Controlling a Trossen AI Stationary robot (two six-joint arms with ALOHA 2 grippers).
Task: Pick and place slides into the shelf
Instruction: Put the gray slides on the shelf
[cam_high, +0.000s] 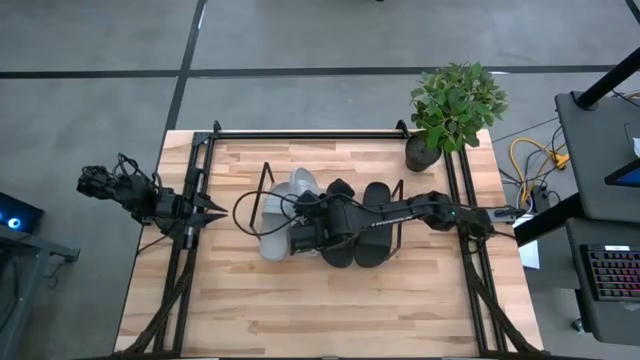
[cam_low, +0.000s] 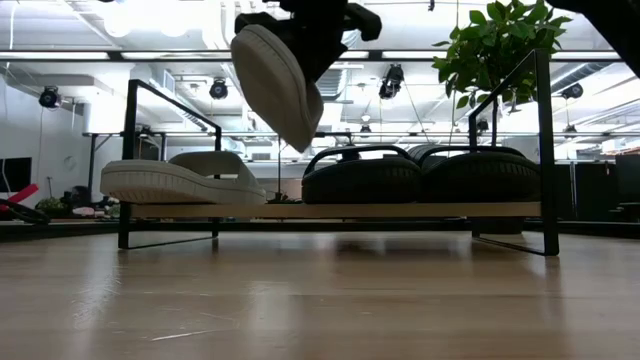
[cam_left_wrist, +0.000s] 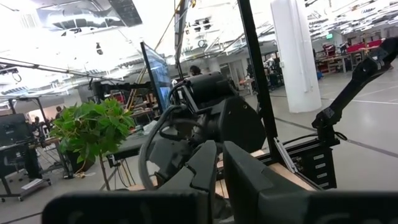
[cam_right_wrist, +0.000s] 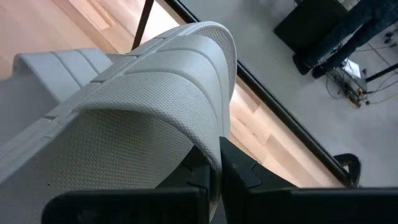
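Observation:
The shelf (cam_low: 400, 211) stands mid-table. On its board rest a light grey slide (cam_low: 180, 180) at the left end and two black slides (cam_low: 360, 176) (cam_low: 480, 170) to the right, all on their soles. A second light grey slide (cam_low: 272, 82) hangs tilted above the shelf, between the resting grey slide and the black ones, with my right gripper (cam_right_wrist: 216, 171) shut on it. In the high view this slide (cam_high: 272, 243) lies over the shelf's far half. My left gripper (cam_high: 215, 210) waits shut at the table's left edge, touching nothing. My right gripper pinches the edge of the grey slide's broad strap (cam_right_wrist: 205, 146) between its two fingers. The fingers come slanting down from the table's right side. The slide is lifted clear of the shelf and hangs steeply tilted below the gripper, its sole (cam_low: 262, 75) turned outward.
A potted plant (cam_high: 455, 105) stands at the far right corner. A black rail frame (cam_high: 300, 133) runs along the far edge and down both sides of the table. Bare wood (cam_high: 320, 310) lies between the shelf and the near edge.

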